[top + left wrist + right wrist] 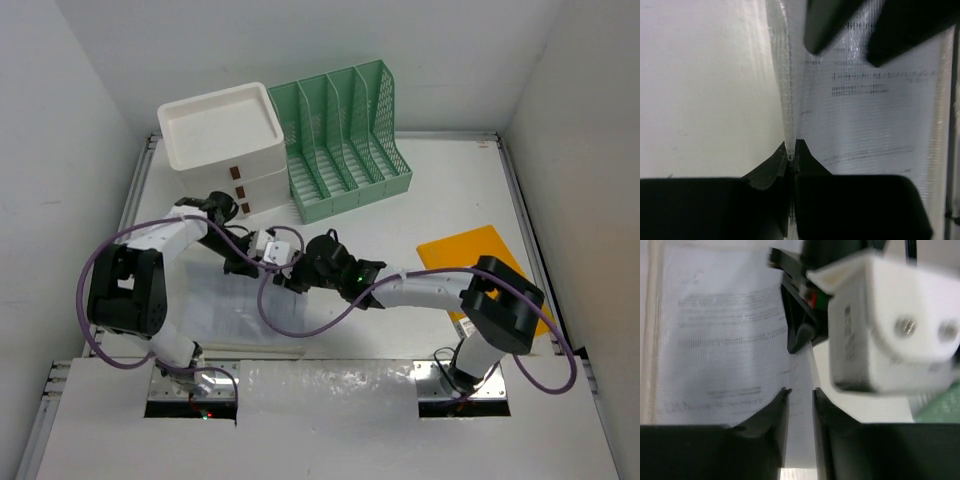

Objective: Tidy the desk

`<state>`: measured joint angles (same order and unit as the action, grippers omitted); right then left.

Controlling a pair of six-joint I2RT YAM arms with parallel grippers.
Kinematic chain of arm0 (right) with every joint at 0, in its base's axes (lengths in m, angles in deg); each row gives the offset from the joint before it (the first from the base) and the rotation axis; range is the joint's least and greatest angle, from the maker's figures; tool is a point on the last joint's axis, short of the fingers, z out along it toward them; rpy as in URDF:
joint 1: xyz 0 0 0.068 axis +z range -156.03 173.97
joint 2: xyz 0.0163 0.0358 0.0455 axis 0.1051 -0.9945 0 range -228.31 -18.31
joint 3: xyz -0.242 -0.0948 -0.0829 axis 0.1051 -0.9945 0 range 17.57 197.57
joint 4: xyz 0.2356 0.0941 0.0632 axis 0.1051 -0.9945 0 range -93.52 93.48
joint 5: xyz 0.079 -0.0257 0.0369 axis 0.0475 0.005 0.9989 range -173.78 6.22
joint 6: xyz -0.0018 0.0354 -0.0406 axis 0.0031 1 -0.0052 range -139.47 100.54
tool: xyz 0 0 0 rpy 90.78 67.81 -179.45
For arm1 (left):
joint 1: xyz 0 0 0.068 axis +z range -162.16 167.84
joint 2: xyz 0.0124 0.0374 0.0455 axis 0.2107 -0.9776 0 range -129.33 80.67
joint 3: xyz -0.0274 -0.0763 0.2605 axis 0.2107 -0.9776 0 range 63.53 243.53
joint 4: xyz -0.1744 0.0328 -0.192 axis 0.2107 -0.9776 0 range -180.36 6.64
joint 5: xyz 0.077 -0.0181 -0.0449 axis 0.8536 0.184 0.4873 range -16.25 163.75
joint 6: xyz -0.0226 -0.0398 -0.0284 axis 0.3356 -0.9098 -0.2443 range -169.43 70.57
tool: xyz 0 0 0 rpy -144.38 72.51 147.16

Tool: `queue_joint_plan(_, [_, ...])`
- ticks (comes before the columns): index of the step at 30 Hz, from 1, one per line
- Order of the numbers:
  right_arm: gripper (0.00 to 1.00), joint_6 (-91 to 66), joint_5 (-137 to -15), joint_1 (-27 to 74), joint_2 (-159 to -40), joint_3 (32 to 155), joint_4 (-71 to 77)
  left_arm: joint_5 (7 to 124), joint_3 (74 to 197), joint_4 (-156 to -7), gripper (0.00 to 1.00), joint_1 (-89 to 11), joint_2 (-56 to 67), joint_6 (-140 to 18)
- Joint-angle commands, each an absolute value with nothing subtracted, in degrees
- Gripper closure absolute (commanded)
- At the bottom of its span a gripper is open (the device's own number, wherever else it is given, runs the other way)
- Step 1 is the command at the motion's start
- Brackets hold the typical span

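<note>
The white desk [450, 180] holds a clear mesh document pouch [215, 305] with a printed sheet inside, left of centre. My left gripper [258, 266] is shut on the pouch's raised edge, which shows pinched between its jaws in the left wrist view [791, 150]. My right gripper [298, 274] is right beside it, with its jaws a narrow gap apart over the pouch's edge [800, 392]. The printed sheet [715, 340] lies to the left of its fingers. The right gripper's fingers [825, 20] show at the top of the left wrist view.
A white three-drawer box [220, 140] stands at the back left with a green mesh file rack [345, 140] beside it. An orange folder [470, 255] lies at the right, partly under the right arm. The left wrist's white camera housing [880, 325] is close to my right gripper.
</note>
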<state>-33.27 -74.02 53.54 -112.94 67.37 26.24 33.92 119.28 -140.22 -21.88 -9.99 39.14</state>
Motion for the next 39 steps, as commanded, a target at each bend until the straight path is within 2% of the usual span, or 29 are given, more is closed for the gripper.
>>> queue_joint_plan(1, [0.58, -28.2, -87.4, 53.6, -104.4, 67.8, 22.5, 25.5, 127.5, -140.0, 1.00, -22.3, -5.9, 26.7])
queue_joint_plan(2, [0.47, -26.4, -89.9, 53.6, -104.4, 67.8, 21.2, 25.5, 128.4, -139.5, 1.00, -22.3, -4.9, 24.1])
queue_joint_plan(3, [0.31, -22.4, -94.9, 53.6, -100.6, 67.7, 19.5, 23.5, 129.1, -138.8, 1.00, -22.3, -2.9, 17.6])
queue_joint_plan(7, [0.15, -11.8, -104.9, 53.4, -89.7, 66.4, 10.6, 21.5, 130.9, -129.4, 1.00, -22.3, 2.3, -3.7])
queue_joint_plan(11, [0.02, -8.9, -106.3, 52.2, -78.0, 62.0, 8.8, 14.9, 135.5, -127.3, 1.00, -22.2, 4.5, -12.9])
queue_joint_plan(17, [0.01, -3.8, -93.7, 35.7, -62.6, 53.8, 7.5, 7.8, 143.4, -126.8, 1.00, -22.2, 6.5, -17.4])
queue_joint_plan(20, [0.01, -4.8, -81.1, 27.9, -61.6, 52.7, 7.9, 5.5, 145.4, -122.4, 1.00, -22.2, 9.0, -23.7])
queue_joint_plan(22, [0.01, -3.0, -70.0, 24.9, -63.3, 52.1, 12.9, 5.2, 145.1, -115.9, 1.00, -22.2, 10.4, -29.7])
queue_joint_plan(23, [0.01, -1.2, -68.1, 22.6, -64.0, 51.8, 15.9, 5.3, 144.7, -113.1, 1.00, -22.2, 12.0, -32.1])
queue_joint_plan(27, [0.01, 0.2, -58.4, 20.1, -65.3, 48.4, 27.2, 6.8, 142.5, -99.4, 1.00, -22.2, 15.4, -41.5])
queue_joint_plan(31, [0.01, 3.2, -53.6, 20.2, -67.3, 46.6, 36.6, 5.2, 141.8, -94.0, 1.00, -22.2, 16.4, -48.1])
queue_joint_plan(33, [0.01, 5.8, -51.2, 20.1, -69.0, 45.3, 45.9, 4.1, 141.6, -92.0, 1.00, -22.2, 16.4, -48.9])
queue_joint_plan(39, [0.04, 20.3, -47.0, 20.2, -82.3, 47.8, 69.6, 3.6, 139.9, -86.4, 1.00, -22.2, 16.0, -55.3])
